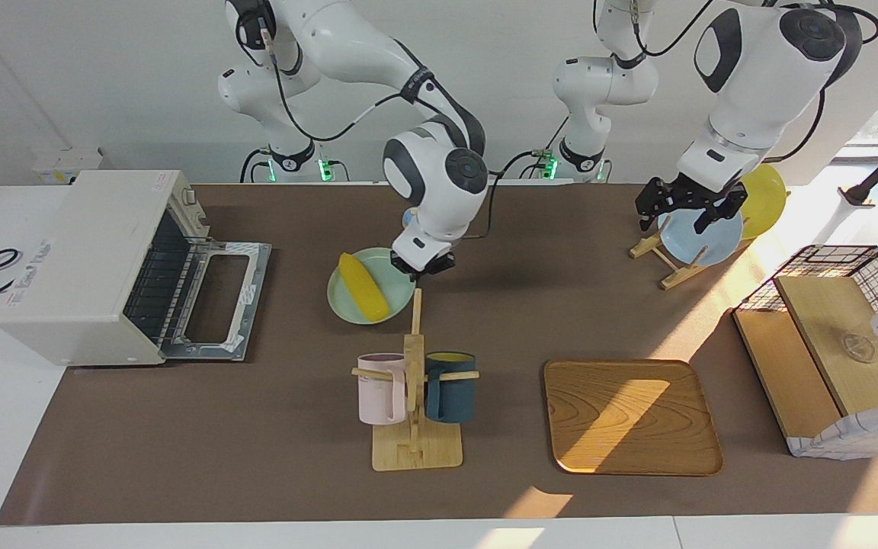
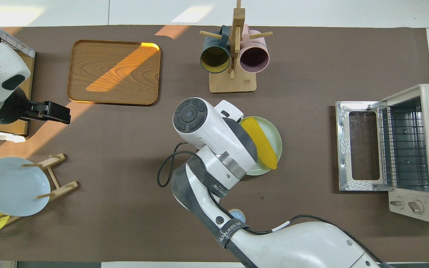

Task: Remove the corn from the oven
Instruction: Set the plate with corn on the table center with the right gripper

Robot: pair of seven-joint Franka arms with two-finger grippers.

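Brown matting covers the table where the oven (image 1: pixel 104 267) stands with its door dropped open, rack bare. Corn (image 1: pixel 363 286) lies on a pale green plate (image 1: pixel 344 305), its long axis slanting across it. Right gripper (image 1: pixel 424 265) hangs at the plate's rim beside the cob, finger state unclear; left gripper (image 1: pixel 687 204) waits, fingers spread, near 2 racked plates.
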